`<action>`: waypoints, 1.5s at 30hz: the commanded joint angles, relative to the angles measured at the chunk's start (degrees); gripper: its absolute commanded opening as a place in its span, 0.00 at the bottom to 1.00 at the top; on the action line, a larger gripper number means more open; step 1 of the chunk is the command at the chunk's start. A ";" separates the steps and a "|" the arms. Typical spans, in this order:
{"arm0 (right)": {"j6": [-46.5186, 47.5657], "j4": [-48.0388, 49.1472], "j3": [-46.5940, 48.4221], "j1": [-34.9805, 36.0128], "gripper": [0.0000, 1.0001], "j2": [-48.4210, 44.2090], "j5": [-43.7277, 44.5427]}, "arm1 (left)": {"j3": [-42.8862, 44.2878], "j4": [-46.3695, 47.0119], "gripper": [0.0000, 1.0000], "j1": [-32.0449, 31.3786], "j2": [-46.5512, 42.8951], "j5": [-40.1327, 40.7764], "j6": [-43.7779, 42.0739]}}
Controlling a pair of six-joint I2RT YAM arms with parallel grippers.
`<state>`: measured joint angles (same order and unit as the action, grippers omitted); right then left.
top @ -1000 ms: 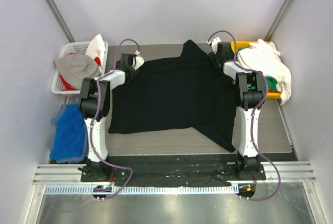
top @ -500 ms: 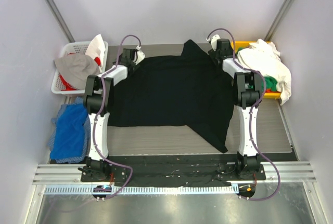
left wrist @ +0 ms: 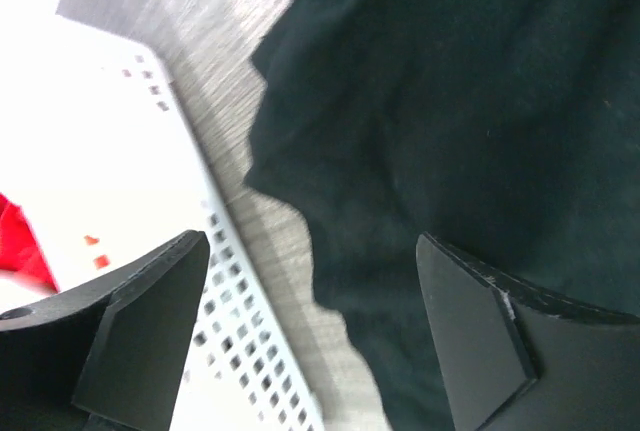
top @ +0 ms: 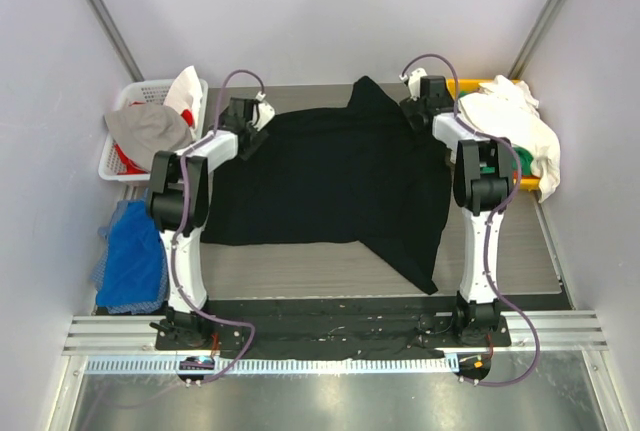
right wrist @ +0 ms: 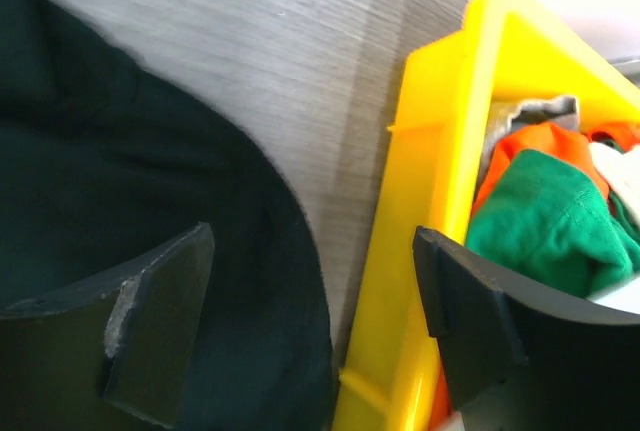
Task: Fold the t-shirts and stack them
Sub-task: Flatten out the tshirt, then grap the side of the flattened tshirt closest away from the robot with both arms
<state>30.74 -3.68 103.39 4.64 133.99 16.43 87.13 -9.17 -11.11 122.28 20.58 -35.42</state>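
Observation:
A large black t-shirt [top: 340, 186] lies spread flat on the table, one sleeve trailing toward the near right. My left gripper [top: 250, 123] hovers over its far left corner, jaws wide apart. In the left wrist view the left gripper [left wrist: 312, 246] holds nothing, and the shirt's wavy edge [left wrist: 470, 111] runs below it. At the far right corner my right gripper [top: 420, 99] is open too. In the right wrist view the right gripper [right wrist: 312, 236] is empty above the black shirt's hem [right wrist: 120, 181]. A white t-shirt [top: 515, 121] and a green t-shirt [right wrist: 545, 216] sit in the yellow bin [right wrist: 440, 151].
The yellow bin [top: 480, 84] stands at the back right, close beside the right gripper. A white perforated basket [top: 118, 159] of mixed clothes sits at the back left, its rim [left wrist: 240, 301] just left of the left gripper. A blue cloth [top: 135, 251] lies at the left edge.
The black shirt's near edge slid slightly toward the back as both arms rose slightly. Both grippers' jaws have spread wider. The left arm's elbow has since shifted left.

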 commanded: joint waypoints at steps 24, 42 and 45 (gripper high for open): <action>-5.69 -35.86 -33.68 11.17 0.79 -46.79 -18.01 | -22.35 -30.81 0.87 -6.38 -45.36 -14.60 10.64; -8.16 -31.84 -52.67 21.02 0.68 -53.84 -11.61 | -37.21 -28.65 0.86 -6.90 -54.88 -12.14 6.42; -7.19 -29.55 -53.99 21.02 0.68 -53.23 -9.75 | -35.11 -25.04 0.86 -6.90 -50.05 -11.61 6.24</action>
<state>23.24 -38.59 50.63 25.76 81.03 1.93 49.63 -41.91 -17.93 68.05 7.57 -27.94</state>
